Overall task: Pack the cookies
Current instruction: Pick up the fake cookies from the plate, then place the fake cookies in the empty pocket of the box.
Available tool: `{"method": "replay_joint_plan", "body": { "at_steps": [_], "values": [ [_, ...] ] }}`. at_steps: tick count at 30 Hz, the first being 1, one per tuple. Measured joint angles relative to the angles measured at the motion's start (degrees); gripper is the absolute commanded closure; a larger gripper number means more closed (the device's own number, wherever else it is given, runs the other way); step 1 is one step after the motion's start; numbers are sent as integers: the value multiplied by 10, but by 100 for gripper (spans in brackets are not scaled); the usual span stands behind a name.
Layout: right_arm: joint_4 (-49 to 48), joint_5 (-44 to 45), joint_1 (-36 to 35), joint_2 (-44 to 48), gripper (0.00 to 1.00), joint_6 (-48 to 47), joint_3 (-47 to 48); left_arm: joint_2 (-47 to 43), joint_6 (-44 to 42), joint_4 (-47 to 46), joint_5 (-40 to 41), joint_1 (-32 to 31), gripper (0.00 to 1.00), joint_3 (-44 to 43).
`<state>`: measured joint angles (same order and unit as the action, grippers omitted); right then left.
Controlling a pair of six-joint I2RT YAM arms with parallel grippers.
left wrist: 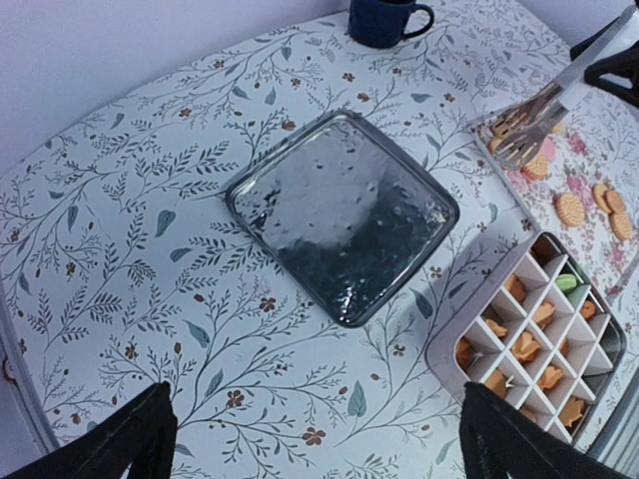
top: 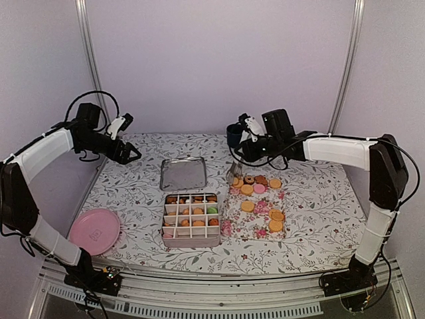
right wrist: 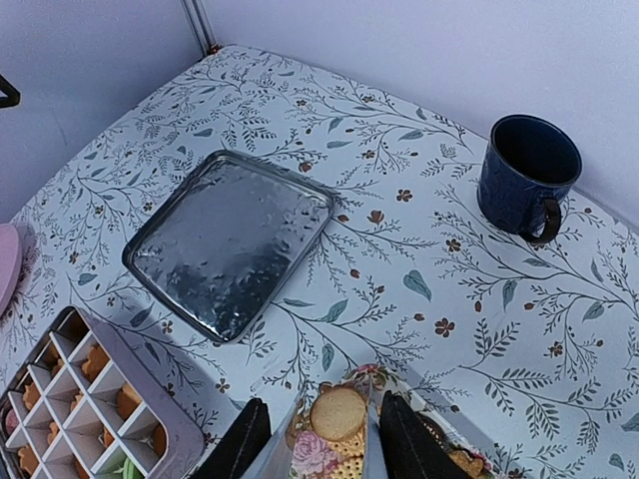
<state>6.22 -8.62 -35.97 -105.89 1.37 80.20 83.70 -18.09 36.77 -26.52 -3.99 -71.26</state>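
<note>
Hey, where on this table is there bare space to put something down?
Bare cloth right of the floral mat, and left of the metal tray, beyond the pink plate. Crowded centre: tray, divided box and mat sit close, cookies on the mat.

Under my left pincer [left wrist: 318, 439] the counter [left wrist: 130, 249] lies bare as far as the flat metal tray [left wrist: 341, 213]. The divided box [left wrist: 534, 334] blocks the near centre. Ahead of my right pincer [right wrist: 324, 439], clamped on the tongs [left wrist: 569, 83], only the mug [right wrist: 527, 175] stands, with open counter between mug and tray.
</note>
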Motion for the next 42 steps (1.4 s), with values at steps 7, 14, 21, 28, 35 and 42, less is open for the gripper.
{"method": "replay_joint_plan", "body": {
  "at_steps": [7,14,21,28,35,42],
  "values": [
    [2,15,-5,-2,62,-19,0,0,0,2,0,0,1,0],
    [2,17,-8,-4,70,-25,0,0,0,2,0,0,1,0],
    [2,23,-11,-4,90,-25,0,5,0,3,-1,0,1,0],
    [9,30,-14,0,94,-25,0,7,0,4,-5,0,1,0],
    [38,51,-42,47,94,-27,0,7,0,4,-8,0,1,0],
    [51,68,-134,107,94,-27,-11,7,0,5,-8,0,1,0]
  ]
}}
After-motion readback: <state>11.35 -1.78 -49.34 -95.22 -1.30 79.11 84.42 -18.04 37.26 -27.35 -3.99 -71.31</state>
